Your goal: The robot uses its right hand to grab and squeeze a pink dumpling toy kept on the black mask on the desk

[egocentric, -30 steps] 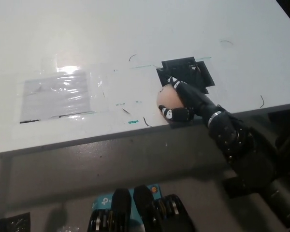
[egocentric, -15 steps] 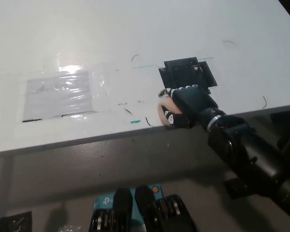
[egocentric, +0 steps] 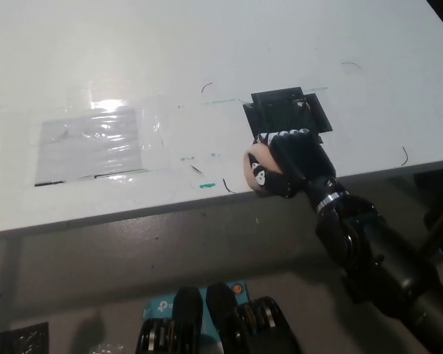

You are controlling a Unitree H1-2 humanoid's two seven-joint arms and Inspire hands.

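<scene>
The black right robot hand [egocentric: 292, 158] is clenched around the soft pink dumpling toy [egocentric: 255, 167], at six o'clock of the black square mask [egocentric: 284, 109] on the white desk [egocentric: 207, 59]; the hand is moving with the toy still held.

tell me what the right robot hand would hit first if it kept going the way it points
The right robot hand, shut on the pink dumpling toy, points up and left across the desk. Beyond the toy, only bare desk shows along that line, though depth is hard to judge; the black mask lies just off it.
</scene>
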